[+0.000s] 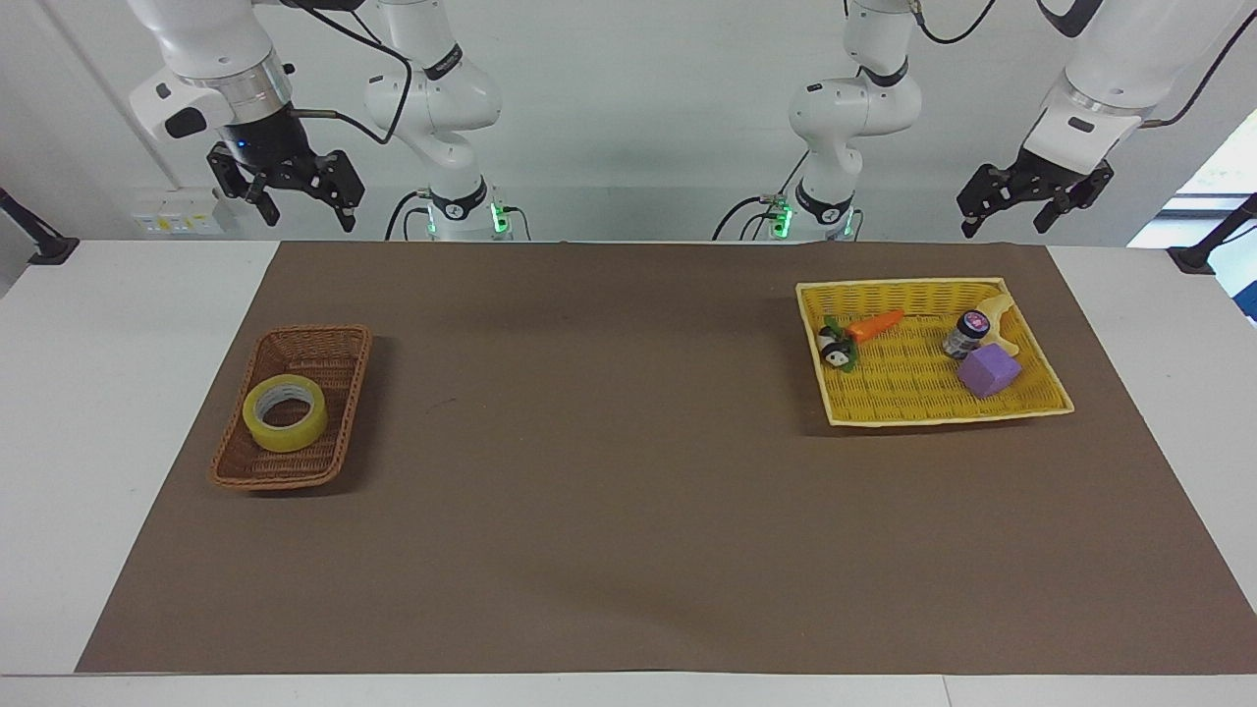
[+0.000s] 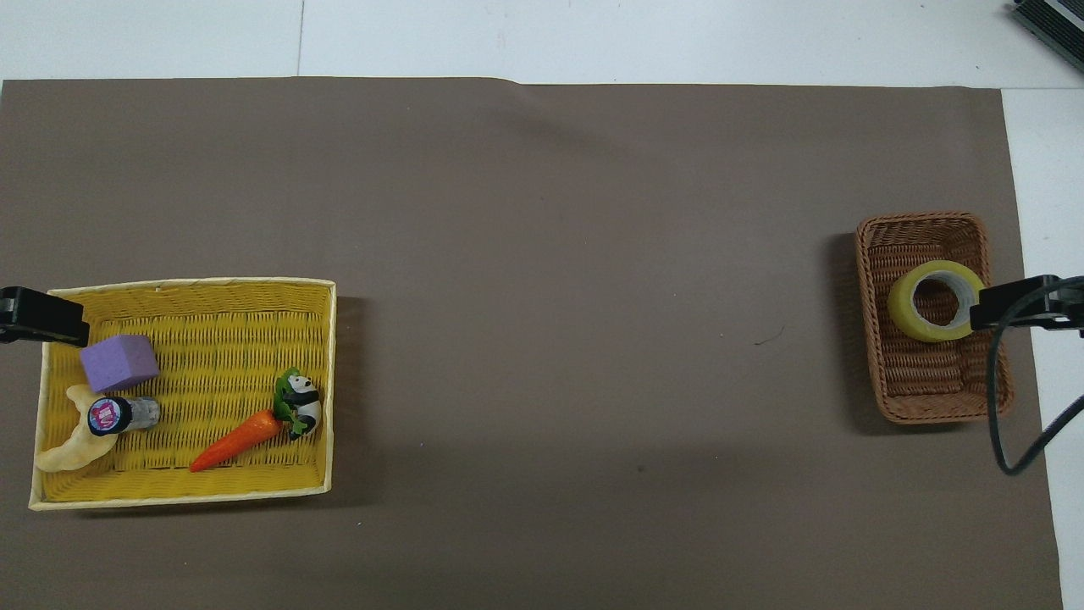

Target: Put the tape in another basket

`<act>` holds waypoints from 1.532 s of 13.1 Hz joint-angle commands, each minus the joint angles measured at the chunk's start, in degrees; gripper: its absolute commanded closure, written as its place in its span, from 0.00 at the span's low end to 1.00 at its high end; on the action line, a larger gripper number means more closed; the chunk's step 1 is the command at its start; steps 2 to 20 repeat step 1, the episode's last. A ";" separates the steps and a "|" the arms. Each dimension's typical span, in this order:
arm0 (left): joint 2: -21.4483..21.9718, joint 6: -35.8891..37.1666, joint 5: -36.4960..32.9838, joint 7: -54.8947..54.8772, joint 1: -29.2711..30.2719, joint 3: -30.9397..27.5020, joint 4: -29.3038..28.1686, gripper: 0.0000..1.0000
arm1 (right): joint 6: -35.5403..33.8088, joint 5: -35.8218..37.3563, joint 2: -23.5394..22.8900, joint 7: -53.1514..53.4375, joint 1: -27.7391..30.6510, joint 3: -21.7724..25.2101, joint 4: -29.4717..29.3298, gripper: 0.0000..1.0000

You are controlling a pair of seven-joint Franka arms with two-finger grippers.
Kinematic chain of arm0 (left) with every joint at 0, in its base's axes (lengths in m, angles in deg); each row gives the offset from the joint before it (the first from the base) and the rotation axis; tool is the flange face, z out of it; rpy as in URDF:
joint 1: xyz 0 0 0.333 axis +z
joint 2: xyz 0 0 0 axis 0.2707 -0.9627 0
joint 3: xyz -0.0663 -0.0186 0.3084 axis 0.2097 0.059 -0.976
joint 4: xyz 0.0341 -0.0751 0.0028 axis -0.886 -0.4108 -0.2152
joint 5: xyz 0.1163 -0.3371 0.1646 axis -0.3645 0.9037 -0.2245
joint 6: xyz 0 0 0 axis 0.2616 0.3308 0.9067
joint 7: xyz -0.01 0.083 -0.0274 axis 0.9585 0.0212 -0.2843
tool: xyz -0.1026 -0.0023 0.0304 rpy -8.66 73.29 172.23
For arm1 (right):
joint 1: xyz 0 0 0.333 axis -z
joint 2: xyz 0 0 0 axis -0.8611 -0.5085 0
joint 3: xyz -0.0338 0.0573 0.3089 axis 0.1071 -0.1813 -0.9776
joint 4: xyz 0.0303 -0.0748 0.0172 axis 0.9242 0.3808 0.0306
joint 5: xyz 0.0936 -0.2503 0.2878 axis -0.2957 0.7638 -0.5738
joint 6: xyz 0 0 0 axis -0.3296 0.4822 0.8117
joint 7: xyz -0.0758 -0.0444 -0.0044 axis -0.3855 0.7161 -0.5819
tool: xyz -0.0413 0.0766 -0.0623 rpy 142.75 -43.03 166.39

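The roll of yellow tape [image 1: 285,412] [image 2: 936,301] lies flat in the small brown wicker basket [image 1: 346,336] [image 2: 921,219] toward the right arm's end of the table. My right gripper [image 1: 307,218] hangs open and empty, high up. In the overhead view its tip [image 2: 1016,303] overlaps the basket's rim beside the tape. My left gripper [image 1: 1007,224] waits open and empty, high in the air by the yellow woven tray [image 1: 903,285] [image 2: 186,284].
The yellow tray, toward the left arm's end, holds a purple block [image 1: 988,371], a small dark bottle [image 1: 965,334], a pale curved piece [image 1: 1002,312], a toy carrot [image 1: 876,325] and a panda figure [image 1: 835,352]. A brown mat [image 1: 609,471] covers the table between basket and tray.
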 commanded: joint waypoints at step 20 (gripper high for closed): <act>-0.59 1.33 -0.74 -0.28 0.52 0.45 1.44 0.00 | 0.94 0.06 1.59 -1.65 0.69 -0.44 1.99 0.00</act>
